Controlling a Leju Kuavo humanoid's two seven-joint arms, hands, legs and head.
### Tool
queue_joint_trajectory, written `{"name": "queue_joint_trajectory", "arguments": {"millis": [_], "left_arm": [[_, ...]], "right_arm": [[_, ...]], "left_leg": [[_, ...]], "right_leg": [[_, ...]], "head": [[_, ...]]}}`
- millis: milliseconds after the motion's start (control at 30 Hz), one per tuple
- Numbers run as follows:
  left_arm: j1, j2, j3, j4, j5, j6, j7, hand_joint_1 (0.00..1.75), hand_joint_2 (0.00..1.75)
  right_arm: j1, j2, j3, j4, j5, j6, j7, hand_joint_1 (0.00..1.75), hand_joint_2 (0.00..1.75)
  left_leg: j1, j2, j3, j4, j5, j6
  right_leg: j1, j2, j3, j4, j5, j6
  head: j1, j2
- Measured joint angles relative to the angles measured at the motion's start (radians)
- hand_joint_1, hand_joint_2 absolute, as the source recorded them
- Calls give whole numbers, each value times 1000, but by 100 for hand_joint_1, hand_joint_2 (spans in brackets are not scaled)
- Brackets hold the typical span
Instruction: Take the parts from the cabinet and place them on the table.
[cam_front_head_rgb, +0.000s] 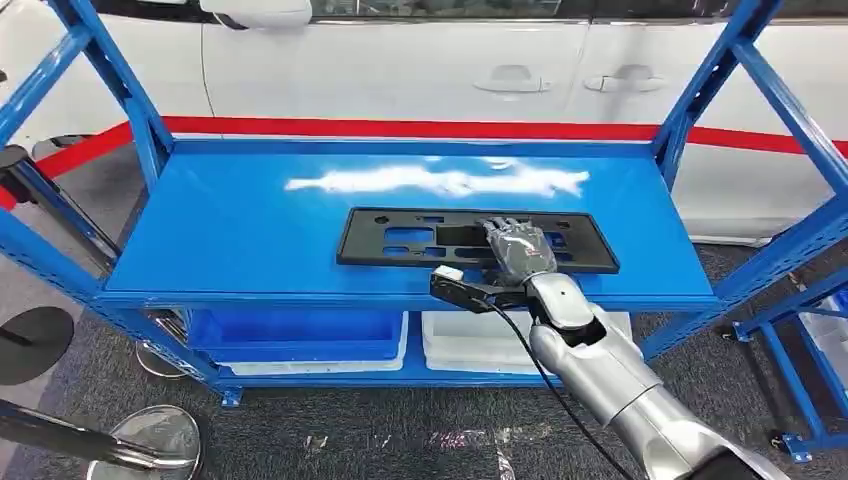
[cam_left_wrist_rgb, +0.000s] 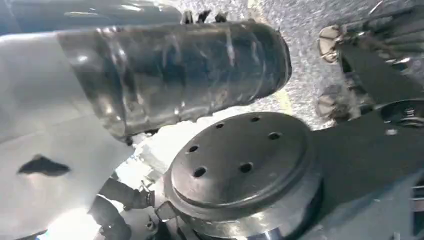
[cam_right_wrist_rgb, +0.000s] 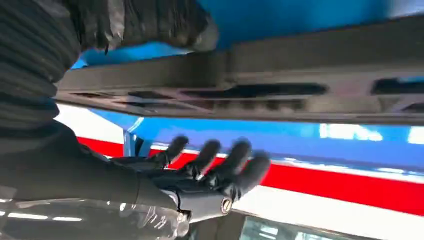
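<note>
A flat black plastic part (cam_front_head_rgb: 400, 240) with several cut-outs lies along the front of the blue cabinet shelf (cam_front_head_rgb: 230, 230). My right hand (cam_front_head_rgb: 520, 250) reaches in over the part's right half. In the right wrist view the fingers (cam_right_wrist_rgb: 235, 160) are spread, with a gap between them and one face of the part (cam_right_wrist_rgb: 310, 75). The thumb (cam_right_wrist_rgb: 165, 20) sits on the other side at the part's near edge. Nothing is gripped. In the left wrist view my left hand's grey ribbed cover (cam_left_wrist_rgb: 175, 75) hangs over the floor, its fingers mostly hidden.
Blue uprights (cam_front_head_rgb: 700, 100) frame the shelf on both sides. On the lower shelf stand a blue bin (cam_front_head_rgb: 300, 335) and a white bin (cam_front_head_rgb: 465, 340). A white car (cam_front_head_rgb: 400, 70) stands close behind. Round post bases (cam_front_head_rgb: 150, 435) sit on the floor at left.
</note>
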Motion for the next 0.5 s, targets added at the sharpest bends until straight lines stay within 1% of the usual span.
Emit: {"name": "queue_joint_trajectory", "arguments": {"millis": [33, 67, 100, 133, 167, 200, 233, 267, 300, 333, 400, 500], "left_arm": [[0, 0, 0, 0, 0, 0, 0, 0, 0], [0, 0, 0, 0, 0, 0, 0, 0, 0], [1, 0, 0, 0, 1, 0, -1, 0, 0], [3, 0, 0, 0, 3, 0, -1, 0, 0], [3, 0, 0, 0, 4, 0, -1, 0, 0], [3, -1, 0, 0, 5, 0, -1, 0, 0], [0, -2, 1, 0, 5, 0, -1, 0, 0], [0, -2, 2, 0, 6, 2, -1, 0, 0], [0, -2, 2, 0, 6, 3, 0, 0, 0], [1, -2, 4, 0, 6, 6, 1, 0, 0], [2, -3, 6, 0, 6, 8, 2, 0, 0], [1, -5, 10, 0, 8, 18, 1, 0, 0]], "right_arm": [[4, 0, 1, 3, 0, 0, 0, 175, 175], [6, 0, 1, 7, 0, 0, 0, 175, 175], [6, 0, 1, 10, -2, 0, 0, 173, 175], [4, 0, 1, 11, -3, 0, 0, 175, 175], [1, 0, 1, 11, -5, 0, 0, 175, 175], [-1, 0, 2, 12, -7, -1, 0, 175, 175], [-6, 1, 3, 13, -8, -2, 0, 175, 175], [-9, 2, 3, 13, -10, -3, 0, 175, 175], [-9, 2, 3, 13, -11, -2, -1, 175, 175], [-7, 6, 4, 13, -11, -2, -1, 175, 175], [-8, 6, 4, 14, -12, -2, -2, 175, 175], [-8, 7, 5, 14, -13, -1, -2, 175, 175]], "left_leg": [[-1, -1, 2, 0, -4, 3], [-1, -2, 7, 1, -7, 2], [-1, -4, 13, 2, -12, 1], [-1, -5, 20, 3, -18, -1], [-1, -5, 29, 5, -24, -4], [-1, -6, 31, 5, -30, -7], [-8, -7, 30, 11, -34, -14], [-6, -8, 28, 7, -33, -19], [-5, -8, 30, 5, -32, -22], [-10, -7, 31, 8, -35, -15], [-8, -8, 35, 2, -34, -14], [-7, -7, 41, -7, -34, -15]], "right_leg": [[0, 0, -34, 49, -5, 1], [0, 0, -46, 50, 16, 0], [0, 0, -32, 0, 60, -3], [0, 0, 0, -78, 111, -7], [2, 0, 40, -174, 163, -13], [4, -1, 64, -232, 173, -21], [12, -1, 78, -250, 165, -23], [12, -1, 81, -251, 159, -26], [14, 1, 81, -255, 159, -26], [6, 2, 83, -259, 161, -24], [9, 4, 84, -259, 160, -26], [10, 4, 86, -259, 156, -31]], "head": [[0, 0], [1, 0], [0, 0], [1, 0], [0, 0], [2, 0], [0, 0], [-1, 0], [-2, 0], [-1, 0], [-2, 0], [-2, 0]]}}
